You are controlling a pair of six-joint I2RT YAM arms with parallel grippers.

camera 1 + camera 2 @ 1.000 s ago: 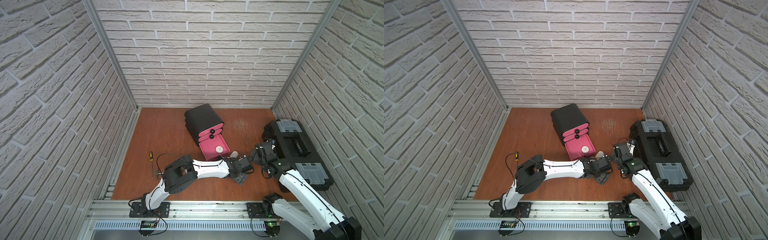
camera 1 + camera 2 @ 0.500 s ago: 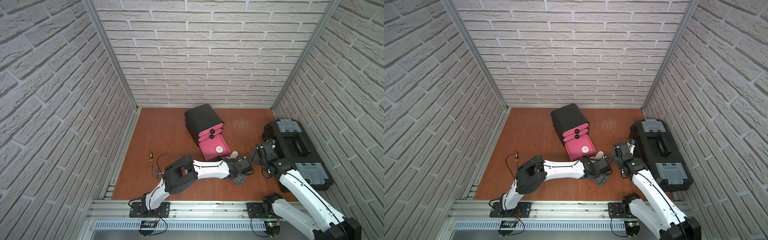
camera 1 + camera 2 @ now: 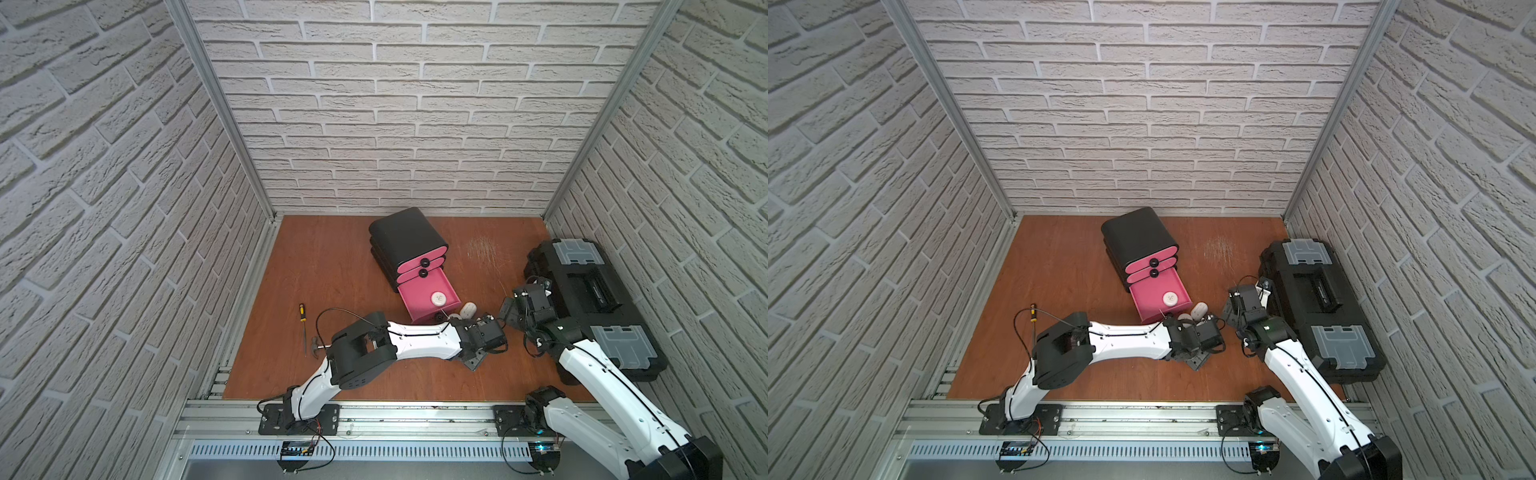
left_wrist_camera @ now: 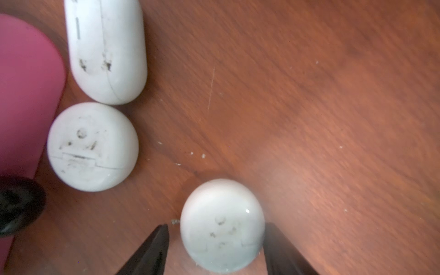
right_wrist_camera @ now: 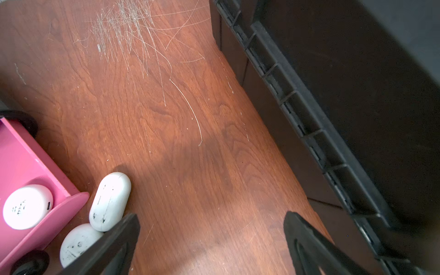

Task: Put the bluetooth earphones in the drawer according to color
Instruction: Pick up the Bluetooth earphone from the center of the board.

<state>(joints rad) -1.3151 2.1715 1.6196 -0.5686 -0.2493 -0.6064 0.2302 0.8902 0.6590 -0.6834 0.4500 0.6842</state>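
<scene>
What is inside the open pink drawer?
One white earphone case lies on the pink floor of the drawer. The drawer's back end, under the black cabinet, is hidden.

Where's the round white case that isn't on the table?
The round white plastic earphone case lies in the open pink bottom drawer of the black cabinet, central in both top views.

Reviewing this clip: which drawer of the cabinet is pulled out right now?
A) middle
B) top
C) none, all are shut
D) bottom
D: the bottom drawer stands out from the cabinet with a white case lying in it, while the two drawers above sit flush.
</scene>
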